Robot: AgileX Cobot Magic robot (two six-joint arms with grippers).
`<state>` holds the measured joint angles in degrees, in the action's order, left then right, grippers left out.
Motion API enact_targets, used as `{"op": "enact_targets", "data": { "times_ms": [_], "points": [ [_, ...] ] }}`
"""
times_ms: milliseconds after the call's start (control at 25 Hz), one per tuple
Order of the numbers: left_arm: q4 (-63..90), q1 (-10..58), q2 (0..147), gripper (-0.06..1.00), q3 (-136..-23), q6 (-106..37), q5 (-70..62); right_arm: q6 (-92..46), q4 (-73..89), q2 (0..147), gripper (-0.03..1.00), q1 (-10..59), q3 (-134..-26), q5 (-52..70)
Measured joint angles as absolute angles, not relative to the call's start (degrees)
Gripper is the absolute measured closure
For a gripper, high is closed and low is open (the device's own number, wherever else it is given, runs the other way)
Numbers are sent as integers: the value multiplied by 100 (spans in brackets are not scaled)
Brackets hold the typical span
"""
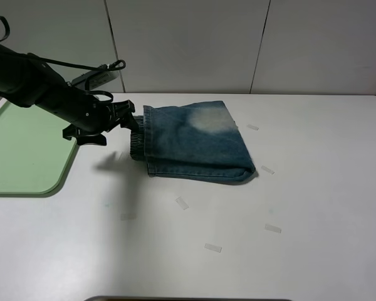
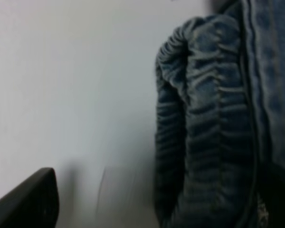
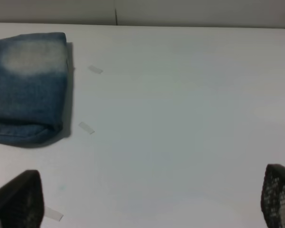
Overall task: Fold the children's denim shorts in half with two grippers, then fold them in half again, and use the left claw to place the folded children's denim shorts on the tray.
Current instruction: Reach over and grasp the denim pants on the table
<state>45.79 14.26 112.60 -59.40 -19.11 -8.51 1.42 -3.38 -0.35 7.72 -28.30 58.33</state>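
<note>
The children's denim shorts (image 1: 197,143) lie folded on the white table, the gathered waistband (image 2: 199,123) at their left edge and a pale faded patch on top. My left claw (image 1: 135,123) reaches in low from the left and stands open right at the waistband. In the left wrist view one black finger (image 2: 28,204) shows beside the waistband, over bare table. The pale green tray (image 1: 22,153) lies at the far left, under the left arm. My right gripper (image 3: 152,204) hangs open over bare table to the right of the shorts (image 3: 28,85), out of the exterior view.
Several small strips of clear tape (image 1: 182,202) are stuck to the table in front of and to the right of the shorts. A white panelled wall (image 1: 188,44) closes off the back edge of the table.
</note>
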Motion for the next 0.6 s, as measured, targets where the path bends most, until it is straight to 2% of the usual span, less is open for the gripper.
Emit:
{"op": "enact_targets", "data": {
  "times_ms": [600],
  "points": [
    [4968, 1568, 12121, 13, -6725, -2006, -1179, 142, -338, -35, 27, 772, -2830, 5833]
  ]
}}
